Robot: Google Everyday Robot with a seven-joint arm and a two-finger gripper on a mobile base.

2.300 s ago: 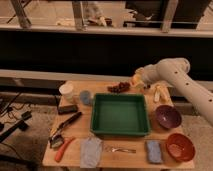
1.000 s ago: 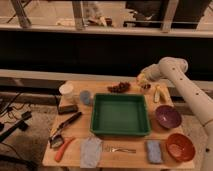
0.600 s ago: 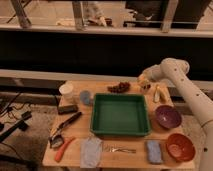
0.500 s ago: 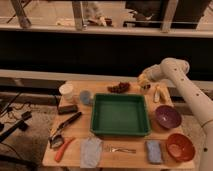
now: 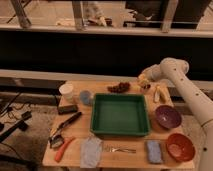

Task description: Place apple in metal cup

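My gripper (image 5: 143,81) is at the back right of the table, reaching down from the white arm (image 5: 172,70). It is shut on the apple (image 5: 142,78), a small pale yellow round fruit held well above the table. The metal cup (image 5: 145,90), small and dull grey, stands right under the gripper, between the dark grape cluster (image 5: 119,88) and the banana (image 5: 159,93). The gripper partly hides the cup's mouth.
A green tray (image 5: 120,131) fills the middle. A purple bowl (image 5: 167,116) and a red bowl (image 5: 179,146) stand at the right. A white cup (image 5: 66,92) and a blue-grey cup (image 5: 85,97) stand at the back left. Tools (image 5: 65,125), a fork (image 5: 120,149) and cloths (image 5: 91,151) lie along the front.
The gripper with the apple has moved a little right from beside the grapes to over the metal cup, and has hardly moved in the last second.
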